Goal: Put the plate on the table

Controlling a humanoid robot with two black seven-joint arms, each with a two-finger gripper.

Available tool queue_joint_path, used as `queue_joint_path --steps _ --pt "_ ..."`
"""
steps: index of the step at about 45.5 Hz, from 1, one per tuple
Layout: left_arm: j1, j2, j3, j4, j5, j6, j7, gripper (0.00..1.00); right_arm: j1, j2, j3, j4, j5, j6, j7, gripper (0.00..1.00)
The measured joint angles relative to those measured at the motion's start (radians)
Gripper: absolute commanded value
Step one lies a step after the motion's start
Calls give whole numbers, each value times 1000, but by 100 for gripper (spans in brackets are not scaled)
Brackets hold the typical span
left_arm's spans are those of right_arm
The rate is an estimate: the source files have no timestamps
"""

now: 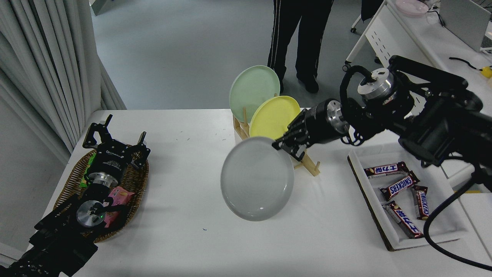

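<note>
Right gripper (286,148) is clamping the upper right rim of the plate (256,179), holding it tilted, face toward the camera, in front of the wooden rack (307,161). Plate is already out of the rack; yellow plate (273,116) and green plate (253,91) are standing in it behind. Whether the lower rim is touching the table (184,161) is unclear. Remaining, by my reading: lowering it flat, releasing. Left gripper (115,140) is sitting parked over the basket (69,184), fingers apart.
</note>
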Motion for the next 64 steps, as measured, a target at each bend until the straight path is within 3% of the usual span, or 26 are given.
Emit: queue_joint_path --steps 25,64 --pt "0 0 0 0 0 0 0 100 -189 51 14 -130 115 -45 0 0" --pt "0 0 0 0 0 0 0 100 -308 169 52 -315 96 -35 1 0"
